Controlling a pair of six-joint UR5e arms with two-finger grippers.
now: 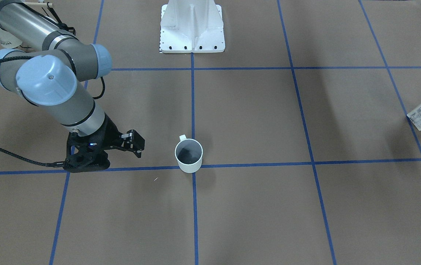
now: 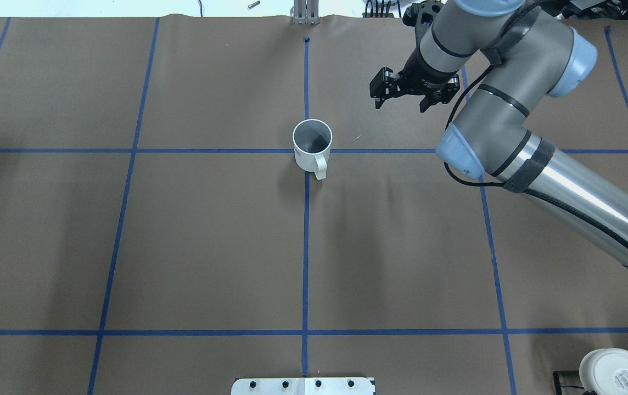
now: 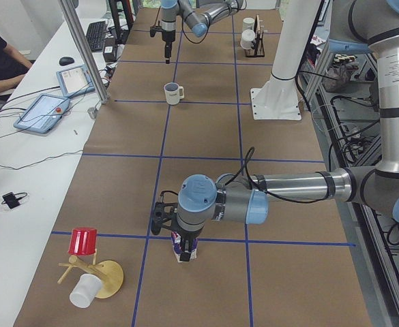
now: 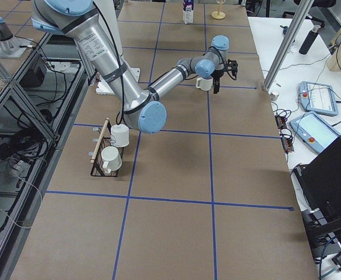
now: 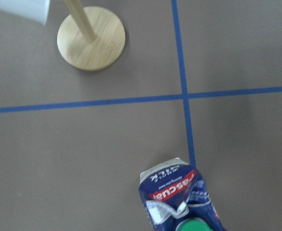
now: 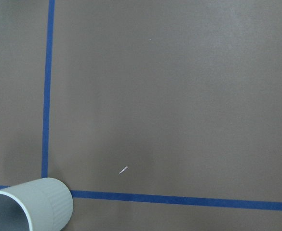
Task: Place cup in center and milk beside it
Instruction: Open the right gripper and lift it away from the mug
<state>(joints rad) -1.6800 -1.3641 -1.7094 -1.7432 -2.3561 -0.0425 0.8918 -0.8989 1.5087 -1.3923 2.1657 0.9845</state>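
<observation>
Overhead exterior view: the right gripper (image 2: 400, 104) hangs above the counter (image 2: 182, 247) with its jaws apart and nothing between them. The cup (image 2: 312, 145) stands upright on a crossing of the blue tape lines (image 2: 306, 247). It is to this gripper's left and slightly nearer the robot's base plate (image 2: 303, 385), well clear of the gripper, with its handle toward the base plate. Exterior left view: the left gripper (image 3: 183, 240) is directly over the milk (image 3: 185, 253), which stands upright on the counter close to a tape crossing. Its jaws are apart, not clamped on the carton. Left wrist-mounted view: the green cap (image 5: 194, 225) of the milk lies at the lower edge.
</observation>
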